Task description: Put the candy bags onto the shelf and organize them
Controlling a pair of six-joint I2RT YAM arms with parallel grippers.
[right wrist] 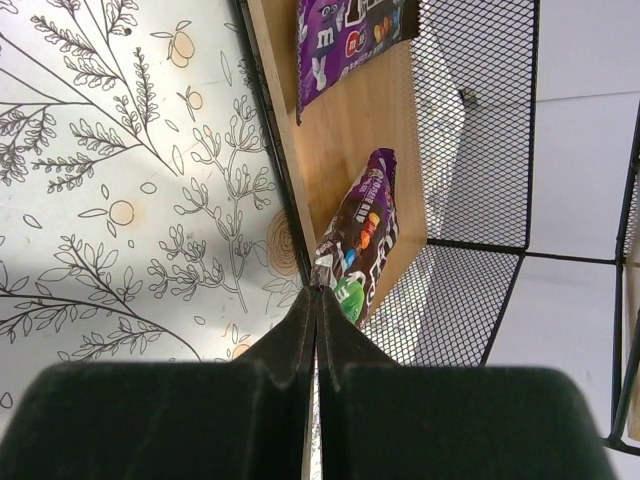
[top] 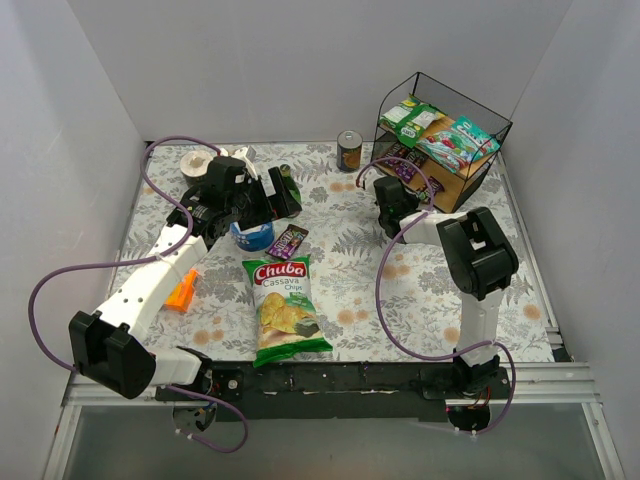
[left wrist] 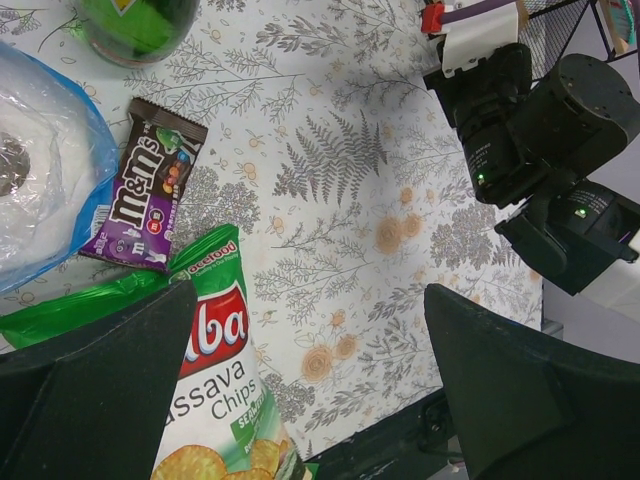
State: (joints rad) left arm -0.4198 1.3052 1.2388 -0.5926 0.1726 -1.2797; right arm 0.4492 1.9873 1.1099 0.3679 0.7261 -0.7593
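1. Table [top: 420, 290]: floral cover, on which all the items below are carried.
2. Shelf [top: 452, 186]: two tiers, sited at 2 o'clock on the table.
3. Chips bag [top: 285, 310]: laid flat at 6 o'clock and not counted among the candy.
4. Left end effector [left wrist: 308, 290]: spread wide and empty, held above the table near its centre.
5. Right end effector [right wrist: 318, 292]: pressed fully closed, with nothing seen gripped. Its tips are set at the near end of a dark packet [right wrist: 358, 240] on the lower board.
6. Teal bag [top: 458, 145] and green-white bag [top: 410, 118]: shelved on the top tier.
7. Loose packet [left wrist: 145, 185]: dark brown and purple, flat on the table at 12 o'clock from the chips bag, its lower end touching that bag.

Step judged in hand: the lower-tier packet is being tidied, and the loose packet is lined up for collection.

Next move judged: the left end effector is to be brought over the loose packet, at 10 o'clock in its wrist view, lowered and closed across the narrow width. The chips bag is to be left undisturbed.
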